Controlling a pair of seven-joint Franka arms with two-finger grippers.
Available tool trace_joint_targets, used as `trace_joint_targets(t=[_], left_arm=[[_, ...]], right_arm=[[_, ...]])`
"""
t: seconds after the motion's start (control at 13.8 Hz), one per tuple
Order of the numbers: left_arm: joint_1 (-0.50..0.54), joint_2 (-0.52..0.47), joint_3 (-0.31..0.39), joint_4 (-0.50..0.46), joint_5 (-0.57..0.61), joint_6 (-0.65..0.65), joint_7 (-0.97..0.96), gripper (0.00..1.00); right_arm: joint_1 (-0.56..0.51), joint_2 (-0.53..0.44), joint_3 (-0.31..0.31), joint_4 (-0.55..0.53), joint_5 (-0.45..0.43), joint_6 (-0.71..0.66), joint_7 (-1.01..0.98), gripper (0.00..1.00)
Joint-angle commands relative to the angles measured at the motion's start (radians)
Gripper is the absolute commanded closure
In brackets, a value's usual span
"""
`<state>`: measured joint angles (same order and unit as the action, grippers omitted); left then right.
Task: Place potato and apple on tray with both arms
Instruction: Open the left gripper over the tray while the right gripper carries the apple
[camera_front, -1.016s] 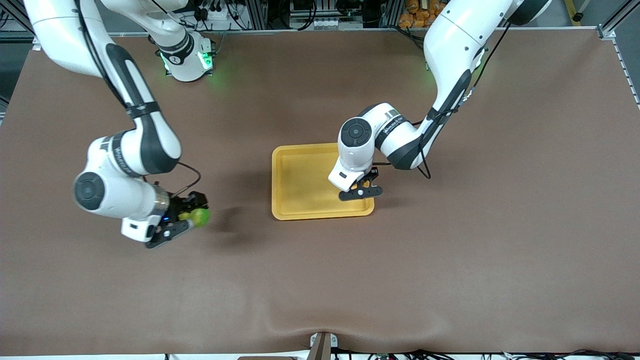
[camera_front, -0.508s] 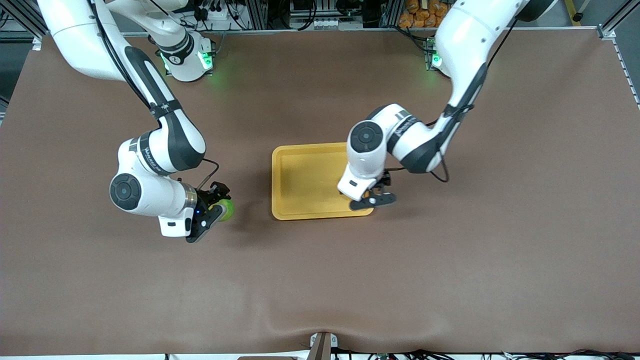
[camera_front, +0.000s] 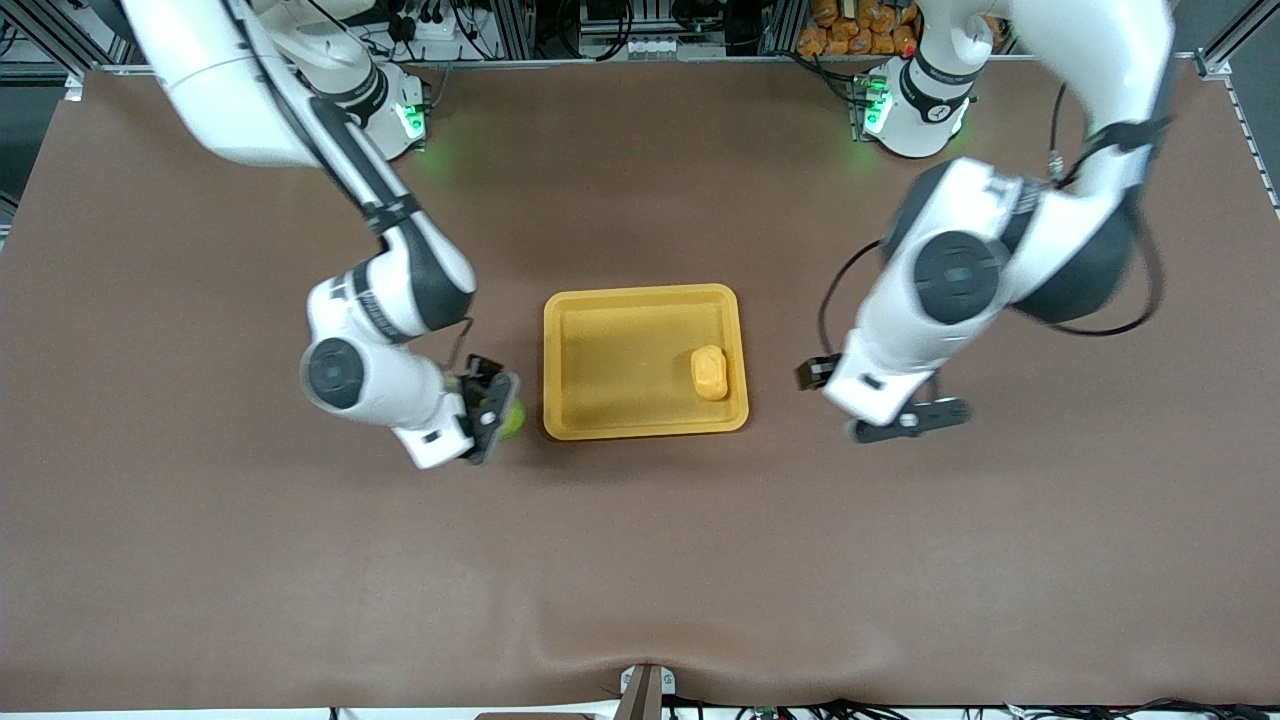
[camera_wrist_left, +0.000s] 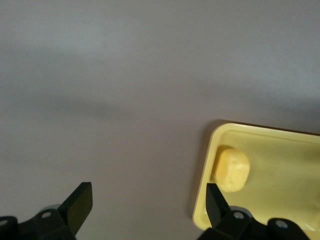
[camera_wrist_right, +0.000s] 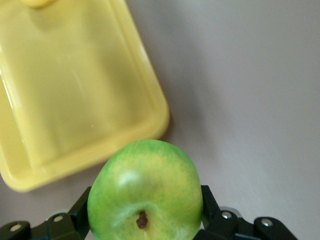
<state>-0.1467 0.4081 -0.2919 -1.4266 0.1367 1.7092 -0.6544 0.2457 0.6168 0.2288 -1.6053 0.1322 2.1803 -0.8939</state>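
The yellow-orange tray (camera_front: 600, 350) lies mid-table. The potato (camera_front: 710, 372) lies in it, close to the rim toward the left arm's end; it also shows in the left wrist view (camera_wrist_left: 232, 169) inside the tray (camera_wrist_left: 280, 165). My left gripper (camera_front: 905, 420) is open and empty over bare table beside the tray; its fingers (camera_wrist_left: 80, 202) stand wide apart. My right gripper (camera_front: 495, 405) is shut on the green apple (camera_front: 512, 418), just off the tray's corner toward the right arm's end. In the right wrist view the apple (camera_wrist_right: 145, 195) fills the jaws, with the tray (camera_wrist_right: 75, 100) just ahead of it.
The brown table mat (camera_front: 640, 560) spreads all around the tray. The arm bases with green lights stand along the table's edge farthest from the front camera, the right arm's base (camera_front: 375, 110) and the left arm's base (camera_front: 910, 110).
My left gripper let go of the potato in the tray and pulled away toward the left arm's end. My right gripper carried the apple closer to the tray.
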Motion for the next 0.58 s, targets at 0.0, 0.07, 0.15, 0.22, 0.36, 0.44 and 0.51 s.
trace_joint_targets(t=[0.0,0.07,0.15,0.22,0.36,0.44,0.51], left_arm=[[0.073,-0.087,-0.006,-0.018,-0.029,-0.054,0.029,0.00],[0.085,-0.110,0.000,-0.020,-0.023,-0.077,0.030,0.00],[0.119,-0.135,0.000,-0.018,-0.022,-0.106,0.033,0.00],[0.148,-0.155,-0.001,-0.018,-0.022,-0.129,0.044,0.00],[0.192,-0.196,0.000,-0.021,-0.022,-0.178,0.105,0.00],[0.211,-0.216,0.000,-0.024,-0.020,-0.198,0.128,0.00],[0.234,-0.236,0.000,-0.028,-0.020,-0.206,0.156,0.00]], right_arm=[[0.096,0.017,-0.009,0.030,-0.020,0.027,-0.022,0.54],[0.122,0.017,-0.011,0.030,-0.052,0.027,-0.023,0.54],[0.133,0.017,-0.011,0.028,-0.098,0.027,-0.022,0.54],[0.135,0.017,-0.011,0.019,-0.127,0.023,-0.022,0.54],[0.133,0.017,-0.011,-0.010,-0.129,0.022,-0.022,0.54],[0.141,0.018,-0.011,-0.013,-0.129,0.026,-0.022,0.54],[0.158,0.023,-0.011,-0.013,-0.131,0.027,-0.022,0.52]])
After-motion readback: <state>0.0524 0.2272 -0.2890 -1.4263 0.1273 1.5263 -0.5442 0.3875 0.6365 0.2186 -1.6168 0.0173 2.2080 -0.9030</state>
